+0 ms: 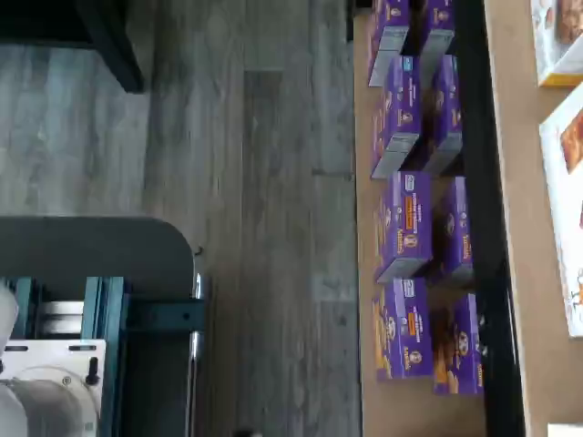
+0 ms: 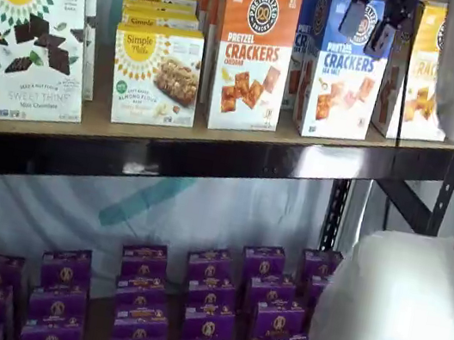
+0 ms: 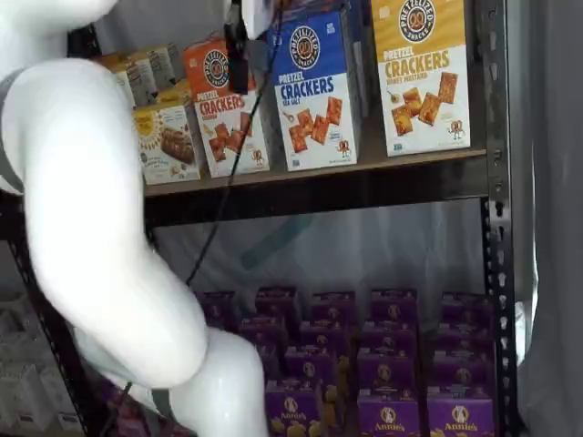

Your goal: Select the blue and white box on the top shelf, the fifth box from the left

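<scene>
The blue and white box [image 2: 342, 67] stands upright on the top shelf [image 2: 202, 161], directly behind the hand [image 2: 375, 25] as both shelf views show it. The hand hangs in front of the box's blue upper half, its two black fingers [image 2: 355, 19] spread apart with a plain gap between them, holding nothing. To the hand's left stands the orange-topped cracker box [image 2: 250, 52]; to its right, the yellow-topped box [image 3: 422, 73]. Well below the hand, purple boxes [image 2: 204, 306] fill the lower shelf.
</scene>
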